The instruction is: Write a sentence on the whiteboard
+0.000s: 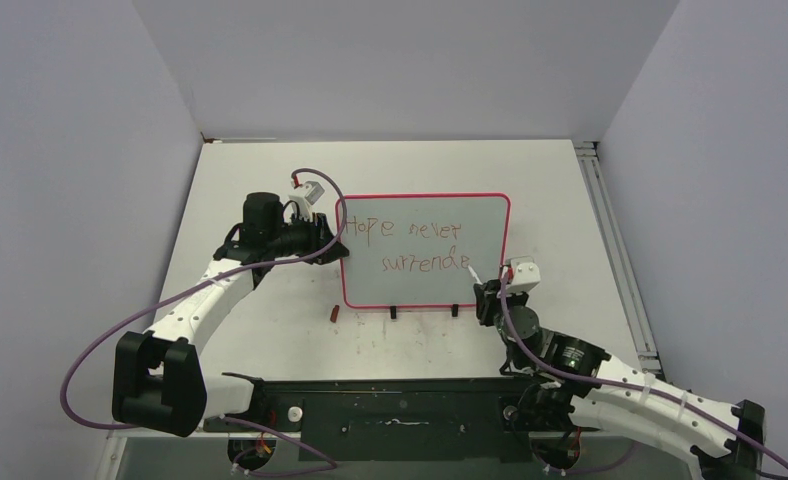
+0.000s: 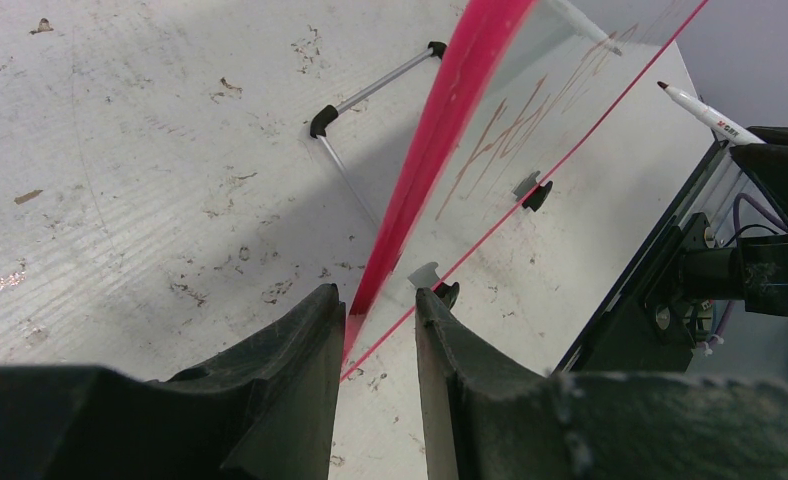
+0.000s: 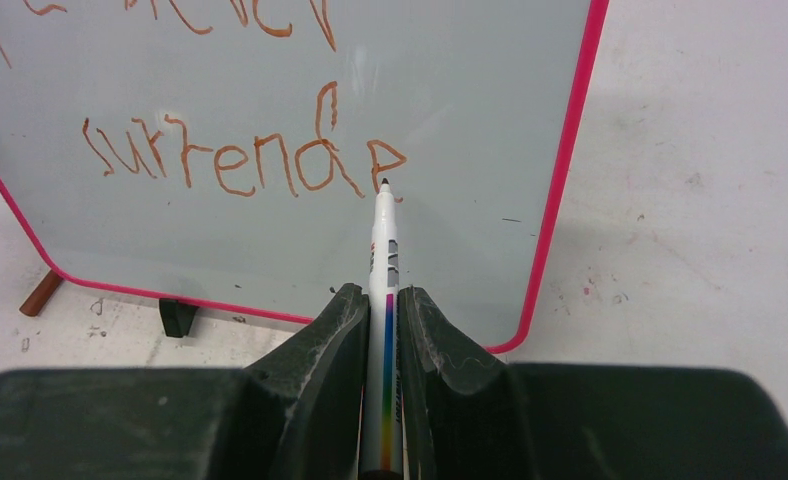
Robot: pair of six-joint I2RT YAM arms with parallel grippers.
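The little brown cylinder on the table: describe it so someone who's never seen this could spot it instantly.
On the white table, find the small pink-framed white whiteboard standing in the middle. By its bottom left corner in the overhead view lies a short reddish-brown cylinder. Unlike the two black feet under the board's bottom edge, it is brown and lies on its side.

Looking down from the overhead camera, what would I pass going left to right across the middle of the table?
The left arm's black gripper → white pink-framed whiteboard → white marker pen → right arm's black gripper.
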